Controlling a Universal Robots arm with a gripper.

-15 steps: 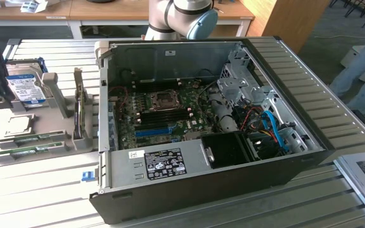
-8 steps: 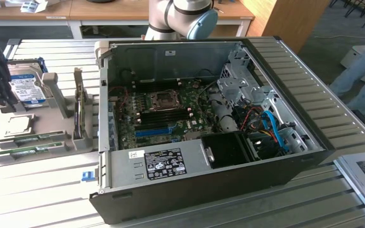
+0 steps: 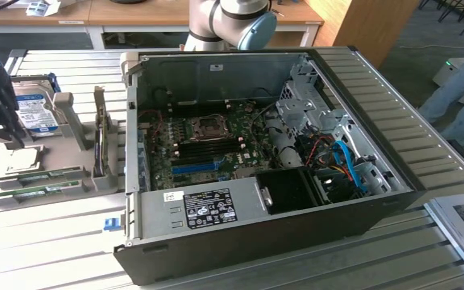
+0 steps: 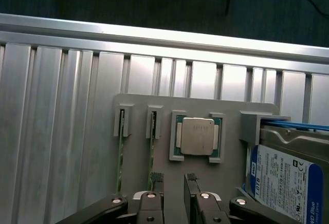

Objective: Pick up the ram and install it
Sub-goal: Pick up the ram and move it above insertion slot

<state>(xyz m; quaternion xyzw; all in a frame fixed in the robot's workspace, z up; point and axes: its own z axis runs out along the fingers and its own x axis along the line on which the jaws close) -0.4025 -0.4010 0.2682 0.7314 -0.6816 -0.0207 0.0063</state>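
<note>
The fingers (image 4: 156,176) are seen only a little apart w/ nothing between them, held over the grey holder plate (image 4: 136,175) that is set on the bench (image 3: 409,121) at the exterior view's left. The ram (image 4: 152,142) is kept on edge in a narrow slot of that plate, prob. so that its long thin faces are offered up for a pinch. It is not gripped. One fingertip is lined up just over it, but contact can't be judged. A second stick (image 4: 121,149) is stood the same way in the neighbouring slot, just beside. A processor chip (image 4: 198,135) is laid flat in its own pocket on the plate, and a hard drive (image 4: 288,180) is propped against a bracket (image 4: 252,126) at the plate's end. Each part is apparently given a fixed seat so its position is known. The computer case (image 3: 256,248) is laid open on its side, well apart from the plate, presumably so the mainboard (image 3: 240,158) faces up and the memory slots (image 3: 209,147) can be reached from above. Both sticks are seated in the plate, so the pick-up is judged not yet done.
</note>
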